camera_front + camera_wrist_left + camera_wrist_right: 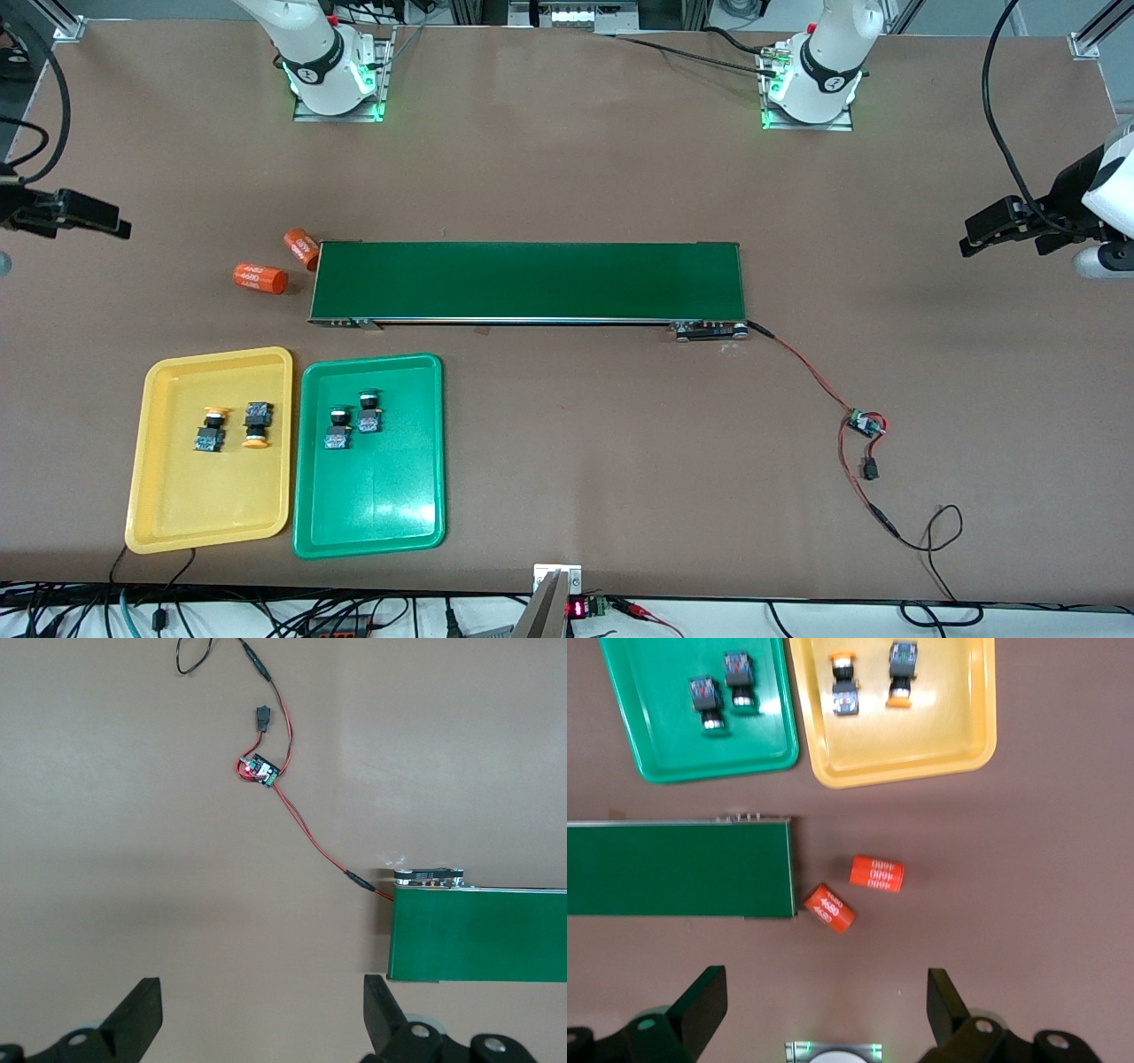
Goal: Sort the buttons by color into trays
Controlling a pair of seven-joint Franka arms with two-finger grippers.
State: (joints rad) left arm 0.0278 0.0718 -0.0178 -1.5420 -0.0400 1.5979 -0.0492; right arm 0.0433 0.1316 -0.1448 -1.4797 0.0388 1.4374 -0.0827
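Note:
The yellow tray (204, 496) and the green tray (376, 496) lie side by side near the front edge, toward the right arm's end of the table. Two yellow-capped buttons (211, 430) (256, 425) lie in the yellow tray. Two green-capped buttons (337, 428) (369, 412) lie in the green tray. The right wrist view shows both trays (921, 744) (700, 753) with their buttons. My right gripper (115, 226) (824, 992) is open and empty, up at its end of the table. My left gripper (979, 237) (263, 1001) is open and empty, up at the other end.
A long dark green conveyor belt (527, 282) lies across the middle of the table. Two orange printed cylinders (260, 278) (301, 249) lie at its end toward the right arm. Red wires and a small circuit board (864, 424) trail from its other end.

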